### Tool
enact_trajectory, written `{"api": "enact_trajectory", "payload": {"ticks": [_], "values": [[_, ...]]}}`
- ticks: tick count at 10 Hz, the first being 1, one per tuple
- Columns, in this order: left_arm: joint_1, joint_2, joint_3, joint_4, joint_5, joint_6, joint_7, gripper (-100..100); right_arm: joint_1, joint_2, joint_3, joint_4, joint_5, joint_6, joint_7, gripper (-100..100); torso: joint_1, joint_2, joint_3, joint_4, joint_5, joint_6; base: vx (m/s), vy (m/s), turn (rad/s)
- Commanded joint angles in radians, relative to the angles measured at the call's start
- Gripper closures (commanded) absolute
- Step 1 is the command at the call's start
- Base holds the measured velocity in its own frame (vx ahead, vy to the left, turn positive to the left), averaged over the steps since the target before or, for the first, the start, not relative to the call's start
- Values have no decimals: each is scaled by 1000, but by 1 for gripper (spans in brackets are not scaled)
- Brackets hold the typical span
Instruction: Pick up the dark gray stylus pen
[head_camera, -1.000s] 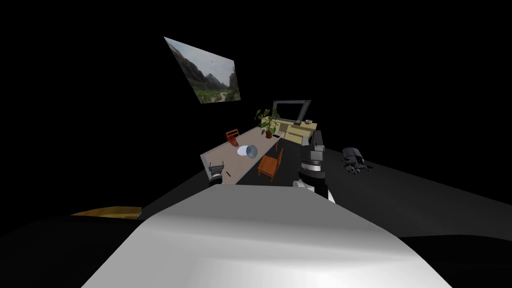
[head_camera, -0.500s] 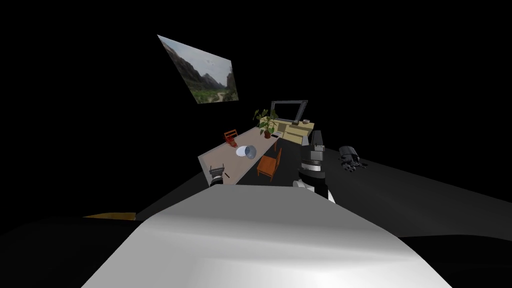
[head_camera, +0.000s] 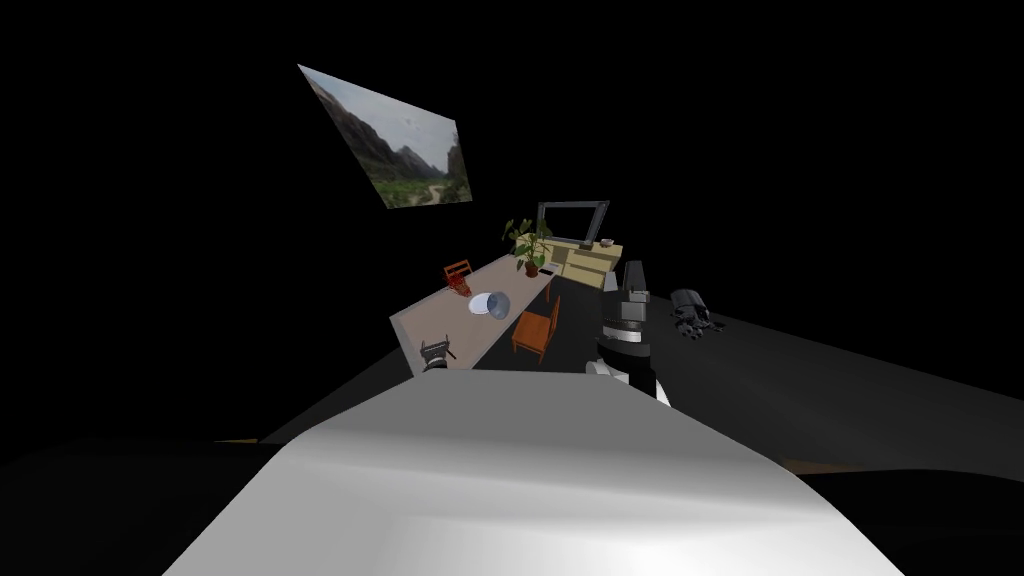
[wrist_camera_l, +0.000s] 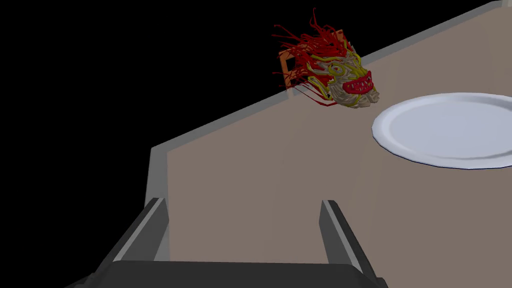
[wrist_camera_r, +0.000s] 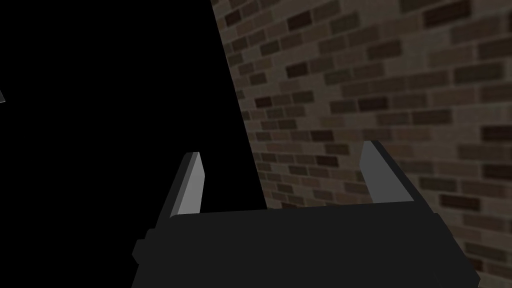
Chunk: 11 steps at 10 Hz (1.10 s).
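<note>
The stylus pen (head_camera: 450, 352) is a short dark stick lying on the brown table (head_camera: 505, 280), close to its near end. My left gripper (head_camera: 434, 350) hovers just left of the pen, over the table's near corner. In the left wrist view the left gripper (wrist_camera_l: 242, 202) is open above bare tabletop (wrist_camera_l: 260, 170), with nothing between its fingers. My right gripper (head_camera: 634, 282) is raised to the right of the table, and in its own wrist view the right gripper (wrist_camera_r: 281, 150) stands open and empty.
Beyond the left gripper, a red and yellow mask-like figure (wrist_camera_l: 340, 80) and a white plate (wrist_camera_l: 445, 130) sit on the table. An orange chair (head_camera: 537, 330) stands at its right side. A potted plant (head_camera: 528, 245), a pale cabinet (head_camera: 585, 262) and a dark object (head_camera: 690, 310) lie beyond.
The whole head view has drifted left, so I have turned or moved slightly. The left gripper now sits closer to the pen.
</note>
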Motion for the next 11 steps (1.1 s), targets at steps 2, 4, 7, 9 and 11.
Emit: {"api": "enact_trajectory", "payload": {"ticks": [2,4,7,9,11], "values": [[-21,-14,9,78,26,-4,56,-100,0,0,0,0,0,0,0,0,0,0,0,0,0,0,12,-2,-48],[-34,-22,14,137,41,-6,90,-100,0,0,0,0,0,0,0,0,0,0,0,0,0,0,14,-2,-50],[-56,-37,24,227,70,-10,152,-100,0,0,0,0,0,0,0,0,0,0,0,0,0,0,15,-1,-59],[-66,-44,28,264,82,-12,180,-100,0,0,0,0,0,0,0,0,0,0,0,0,0,0,8,1,-38],[-75,-51,32,310,94,-14,204,-100,0,0,0,0,0,0,0,0,0,1,0,0,0,0,7,2,-34]]}}
